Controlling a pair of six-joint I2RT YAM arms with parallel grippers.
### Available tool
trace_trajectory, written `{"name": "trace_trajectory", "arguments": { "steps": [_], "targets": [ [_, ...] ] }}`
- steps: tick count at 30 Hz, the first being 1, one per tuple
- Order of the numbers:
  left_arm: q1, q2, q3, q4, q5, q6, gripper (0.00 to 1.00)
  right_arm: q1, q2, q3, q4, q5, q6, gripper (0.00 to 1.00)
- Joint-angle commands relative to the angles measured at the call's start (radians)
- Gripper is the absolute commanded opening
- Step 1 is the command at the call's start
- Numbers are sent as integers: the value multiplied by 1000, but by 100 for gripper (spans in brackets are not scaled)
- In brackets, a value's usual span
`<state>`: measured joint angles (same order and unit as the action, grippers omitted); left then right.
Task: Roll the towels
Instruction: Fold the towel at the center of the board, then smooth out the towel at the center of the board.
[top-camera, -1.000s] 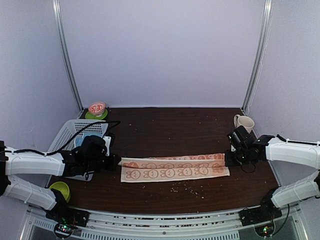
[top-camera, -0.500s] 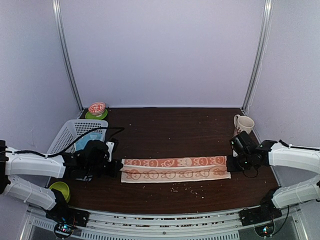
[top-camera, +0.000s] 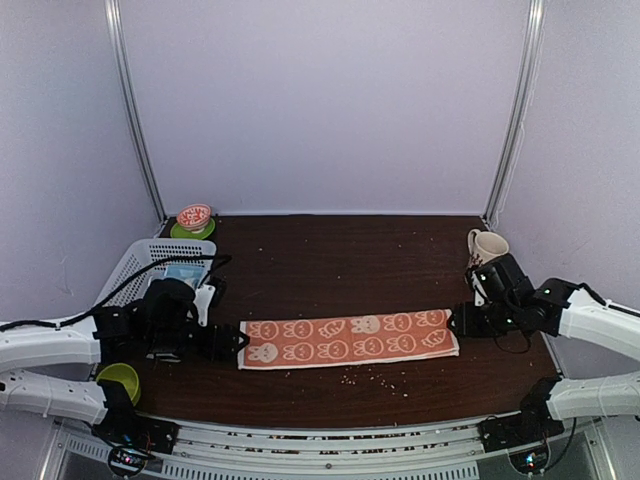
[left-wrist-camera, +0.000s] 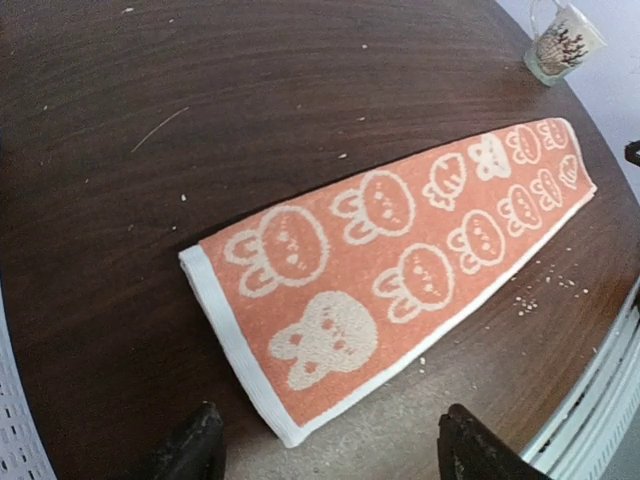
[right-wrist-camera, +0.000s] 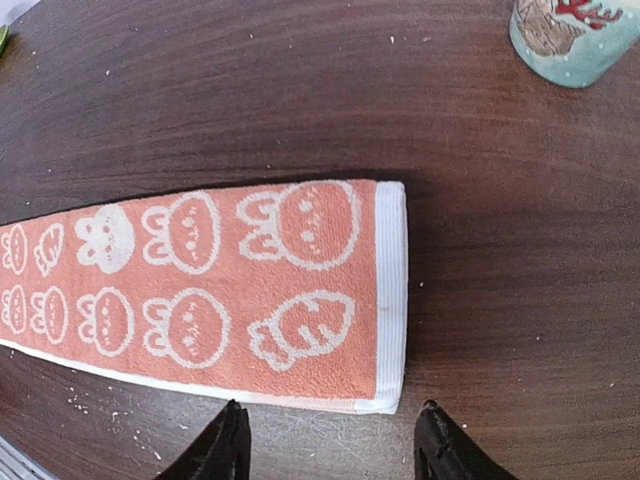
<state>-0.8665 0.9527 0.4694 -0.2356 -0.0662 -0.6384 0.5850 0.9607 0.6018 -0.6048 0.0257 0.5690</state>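
Dark table, one rabbit towel

One rabbit towel — one mug, one basket

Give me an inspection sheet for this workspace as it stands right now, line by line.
Surface: dark wooden table, crumbs scattered near the front.
Job's things: rabbit towel folded into a long flat strip, not rolled; something light blue in the white basket, possibly the second towel.
Clutter: mug back right; white basket left; green bowl front left; patterned bowl back left.
Grippers: left gripper open at the towel's left end; right gripper open at its right end; neither holds it.
Cables: black cable draped over the basket.
Surroundings: pale walls, metal posts.
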Motion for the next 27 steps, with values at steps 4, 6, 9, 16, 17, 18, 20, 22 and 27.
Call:
{"name": "trace_trajectory", "arguments": {
  "steps": [4, 6, 9, 16, 17, 18, 20, 22, 27],
  "targets": [
    [-7, 60, 238, -61, 193, 71, 70, 6, 134, 74, 116, -67, 50, 52],
    [-6, 198, 301, -24, 172, 46, 58, 4, 176, 68, 188, -90, 84, 51],
    [-5, 407, 400, 24, 156, 11, 35, -5, 246, 61, 276, -111, 117, 51],
    [39, 711, 510, 50, 82, -49, 18, -124, 382, 18, 422, -117, 180, 49],
    [50, 732, 508, 51, 80, -53, 17, -139, 405, 20, 432, -133, 184, 48],
    [59, 749, 506, 48, 76, -56, 17, -152, 435, 23, 434, -147, 185, 48],
    [69, 774, 494, 42, 68, -60, 15, -175, 493, 31, 434, -166, 194, 47],
    [73, 789, 473, 44, 61, -60, 14, -193, 521, 21, 439, -177, 207, 47],
    [73, 801, 450, 40, 70, -38, 14, -210, 493, 17, 434, -214, 186, 49]
  ]
}}
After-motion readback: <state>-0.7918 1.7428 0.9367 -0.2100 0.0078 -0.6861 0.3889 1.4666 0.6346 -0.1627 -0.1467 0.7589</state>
